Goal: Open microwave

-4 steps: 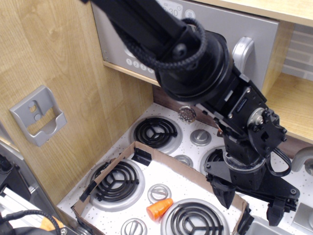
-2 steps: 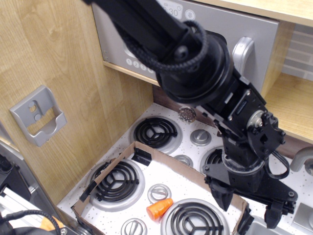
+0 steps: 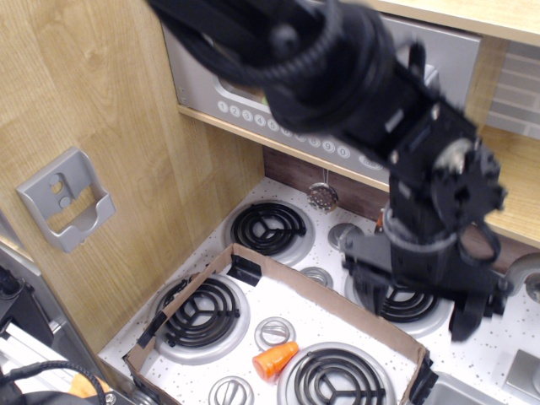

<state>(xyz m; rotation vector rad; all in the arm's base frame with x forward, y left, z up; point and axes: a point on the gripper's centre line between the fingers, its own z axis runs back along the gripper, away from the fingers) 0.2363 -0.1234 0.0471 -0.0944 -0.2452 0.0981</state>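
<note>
The silver-grey microwave (image 3: 198,76) sits in the wooden shelf at the top, with its row of small round white buttons (image 3: 253,116) showing along the lower edge. My black arm crosses in front of it and hides the handle, the display and most of the door. My gripper (image 3: 416,305) hangs below the microwave, over the right rear burner. It is open and empty, with one finger (image 3: 364,288) on the left and one (image 3: 465,319) on the right. The arm is motion-blurred.
A grey wall bracket (image 3: 66,201) hangs on the wooden left panel. Below is a toy stove with black coil burners (image 3: 268,229), a cardboard frame (image 3: 253,257) and an orange cone (image 3: 276,359). A small round strainer (image 3: 321,197) hangs at the back. A wooden shelf (image 3: 510,181) is at right.
The arm has swung upward, lifting the gripper from the stove's front right toward the microwave. The grey handle, visible before, is now covered by the arm. The gripper stays open.
</note>
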